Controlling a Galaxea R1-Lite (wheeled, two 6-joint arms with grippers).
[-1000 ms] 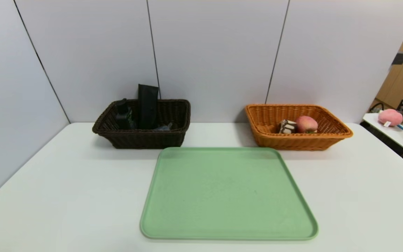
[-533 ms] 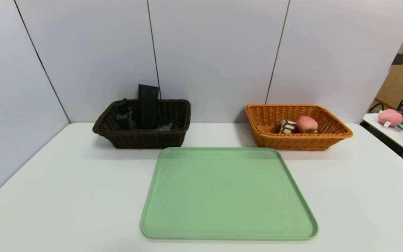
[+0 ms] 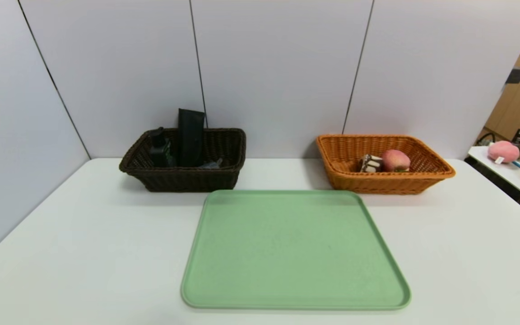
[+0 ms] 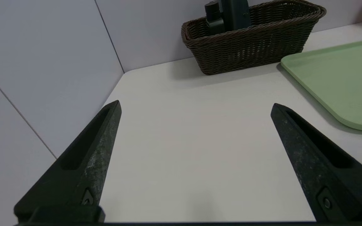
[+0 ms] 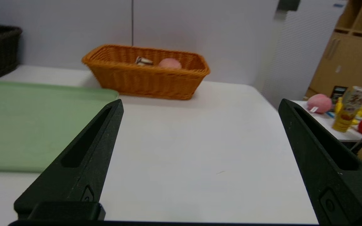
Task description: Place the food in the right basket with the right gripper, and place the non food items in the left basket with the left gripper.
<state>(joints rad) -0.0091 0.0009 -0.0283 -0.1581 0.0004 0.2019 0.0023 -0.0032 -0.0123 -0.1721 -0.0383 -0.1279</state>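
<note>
- Left claw (image 4: pixel 196 102) and right claw (image 5: pixel 201 100) each spread wide, gripping nothing, well short of the baskets.
- Across bench (image 3: pixel 84 243), open room before both; probably just hold or retreat, sorting apparently done.
- Green tray (image 3: pixel 287 248) between, bare to its rim.
- Dark basket (image 3: pixel 188 180) by the back wall, nearer left claw; orange basket (image 3: pixel 377 185) ahead of right claw.
- In dark: pouch (image 3: pixel 191 137), long axis upright, poking above the rim; bottle (image 3: pixel 160 151) beside; greyish case (image 3: pixel 212 164), mostly hidden.
- In orange: peach (image 3: pixel 395 160), just beside cake (image 3: pixel 370 163).
</note>
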